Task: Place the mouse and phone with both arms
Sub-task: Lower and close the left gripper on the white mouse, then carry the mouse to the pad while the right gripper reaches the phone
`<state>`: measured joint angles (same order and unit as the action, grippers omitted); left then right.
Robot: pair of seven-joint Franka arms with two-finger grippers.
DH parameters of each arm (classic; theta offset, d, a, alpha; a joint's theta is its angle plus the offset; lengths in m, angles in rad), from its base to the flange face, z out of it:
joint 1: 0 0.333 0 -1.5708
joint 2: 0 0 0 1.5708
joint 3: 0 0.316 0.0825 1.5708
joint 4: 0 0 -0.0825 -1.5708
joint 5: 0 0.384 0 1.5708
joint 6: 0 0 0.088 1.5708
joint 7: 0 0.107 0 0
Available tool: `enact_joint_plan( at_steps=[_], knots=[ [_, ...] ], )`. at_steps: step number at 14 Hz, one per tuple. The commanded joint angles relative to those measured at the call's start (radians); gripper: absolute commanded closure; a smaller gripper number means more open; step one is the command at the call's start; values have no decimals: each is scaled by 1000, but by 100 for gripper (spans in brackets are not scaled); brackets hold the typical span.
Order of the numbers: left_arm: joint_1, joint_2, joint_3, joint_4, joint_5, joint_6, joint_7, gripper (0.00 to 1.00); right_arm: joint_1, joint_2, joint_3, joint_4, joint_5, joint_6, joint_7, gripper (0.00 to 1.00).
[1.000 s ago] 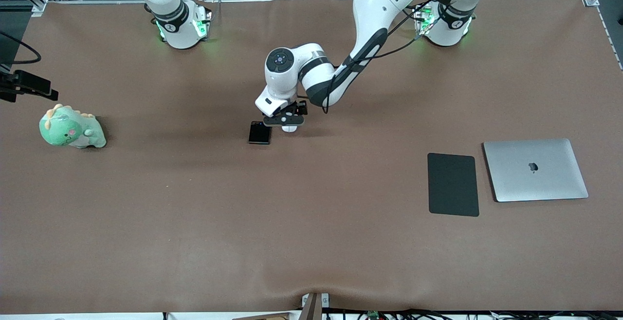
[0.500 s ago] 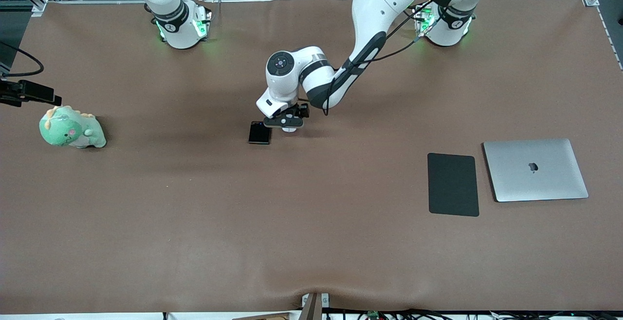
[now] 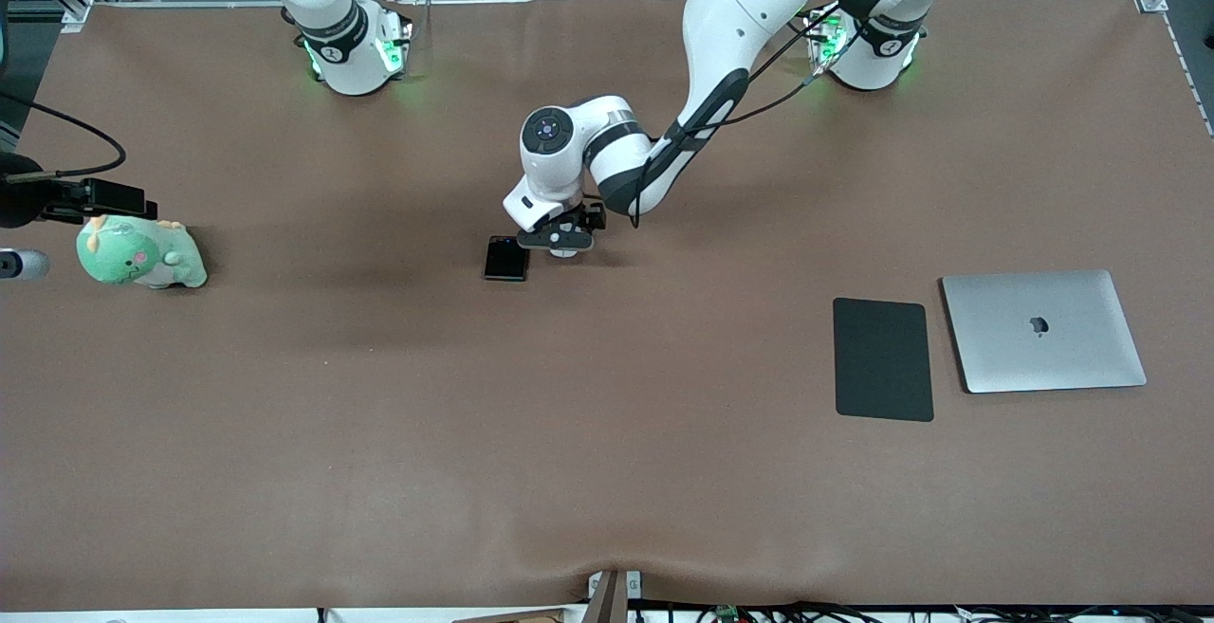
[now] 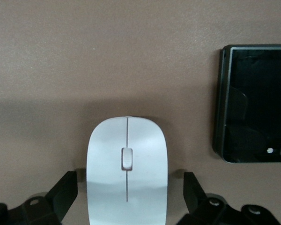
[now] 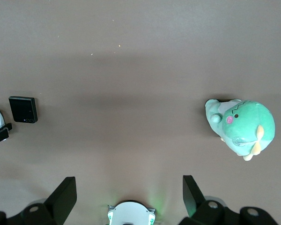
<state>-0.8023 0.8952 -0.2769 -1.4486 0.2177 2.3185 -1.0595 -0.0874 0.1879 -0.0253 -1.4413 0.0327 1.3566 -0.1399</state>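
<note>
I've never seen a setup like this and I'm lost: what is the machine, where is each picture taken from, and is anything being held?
Two white robot arms work at a brown table. One picture looks down from a high camera; the others come from cameras on each wrist. The left gripper is down around the mouse, fingers open on either side, not yet gripping. The phone lies beside it. The right gripper, open and holding nothing, hangs high near a green plush toy. A black pad and closed laptop lie toward the left arm's end.

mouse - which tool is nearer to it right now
Left. The left tool straddles the mouse, fingers open on either side. The right tool is up at its own end of the table.
</note>
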Motion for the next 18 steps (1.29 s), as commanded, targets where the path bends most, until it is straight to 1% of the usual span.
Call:
enact_joint_plan(
  at_steps=[1,2,4,5,7,9,13,15,18],
  knots=[
    [-8,2,4,10,29,-10,1,28,18,2,-2,-2,16,-17,6,0],
    [-6,1,4,11,29,-30,1,45,24,7,-2,-4,15,-16,5,0],
    [-8,-7,2,14,31,-66,1,68,40,24,-2,1,13,-7,5,0],
    [-8,-15,2,17,31,-86,1,72,43,27,-2,1,16,-4,6,0],
    [-2,-42,1,20,29,-117,0,78,52,41,-1,-4,16,-8,6,0],
    [9,-86,-1,22,19,-151,1,81,66,45,-1,-5,18,-8,8,0],
    [60,-211,-1,21,12,-247,1,81,136,67,1,-5,18,-5,6,0],
    [106,-272,-1,20,12,-300,1,81,190,76,-1,-7,24,1,13,0],
    [196,-352,-1,19,12,-367,3,80,268,100,-1,-8,30,44,124,0]
  ],
)
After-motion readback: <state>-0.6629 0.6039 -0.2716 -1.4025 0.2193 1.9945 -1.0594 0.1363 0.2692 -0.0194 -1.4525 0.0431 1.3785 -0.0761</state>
